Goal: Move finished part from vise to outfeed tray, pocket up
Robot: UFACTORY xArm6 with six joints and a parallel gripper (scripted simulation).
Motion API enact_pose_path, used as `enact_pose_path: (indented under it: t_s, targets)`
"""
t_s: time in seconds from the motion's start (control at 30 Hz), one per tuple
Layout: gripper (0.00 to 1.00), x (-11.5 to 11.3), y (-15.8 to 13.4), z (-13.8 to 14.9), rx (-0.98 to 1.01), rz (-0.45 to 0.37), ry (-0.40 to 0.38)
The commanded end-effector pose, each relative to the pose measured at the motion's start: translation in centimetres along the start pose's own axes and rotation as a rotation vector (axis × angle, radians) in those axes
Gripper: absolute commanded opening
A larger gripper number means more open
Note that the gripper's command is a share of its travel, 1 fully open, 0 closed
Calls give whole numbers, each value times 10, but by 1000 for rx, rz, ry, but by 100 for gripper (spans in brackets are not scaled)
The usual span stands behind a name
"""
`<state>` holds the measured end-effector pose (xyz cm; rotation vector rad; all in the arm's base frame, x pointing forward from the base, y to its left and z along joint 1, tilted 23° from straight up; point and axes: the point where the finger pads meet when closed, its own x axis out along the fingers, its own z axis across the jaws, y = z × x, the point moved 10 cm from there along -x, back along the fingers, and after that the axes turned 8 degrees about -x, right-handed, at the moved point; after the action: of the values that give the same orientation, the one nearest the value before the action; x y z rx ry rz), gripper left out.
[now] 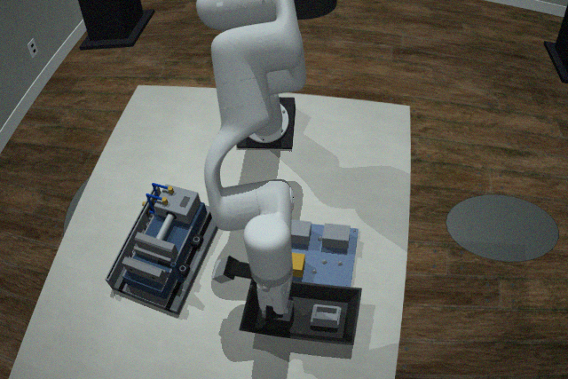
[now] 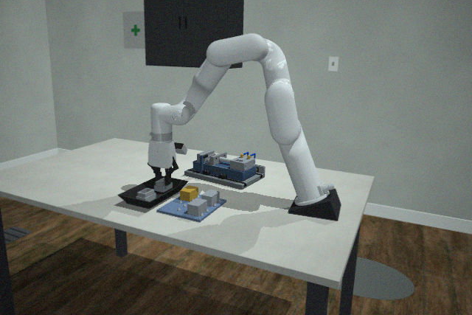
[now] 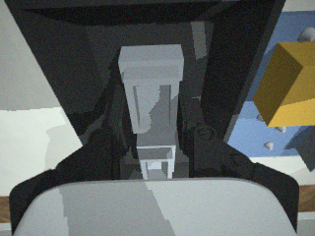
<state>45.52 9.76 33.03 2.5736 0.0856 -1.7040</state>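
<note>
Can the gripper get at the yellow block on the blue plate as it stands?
Probably not right now. The gripper is down in the black outfeed tray, jaws shut on the grey finished part. The yellow block sits close by on the blue plate, nothing above it, but the part must be released first.

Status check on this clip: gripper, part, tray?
Gripper shut on the grey part, low inside the black tray. Not released. Another grey part already lies in the tray, apart from it.

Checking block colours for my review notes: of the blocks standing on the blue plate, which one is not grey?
The yellow block, at the blue plate's edge nearest the black outfeed tray. The other two blocks are grey.
</note>
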Motion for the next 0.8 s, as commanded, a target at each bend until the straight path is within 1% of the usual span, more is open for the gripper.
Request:
enact_pose_path:
  t_s: [0.0, 0.77]
  targets:
    - [0, 0, 0, -1, 0, -1, 5]
    - [0, 4, 0, -1, 0, -1, 5]
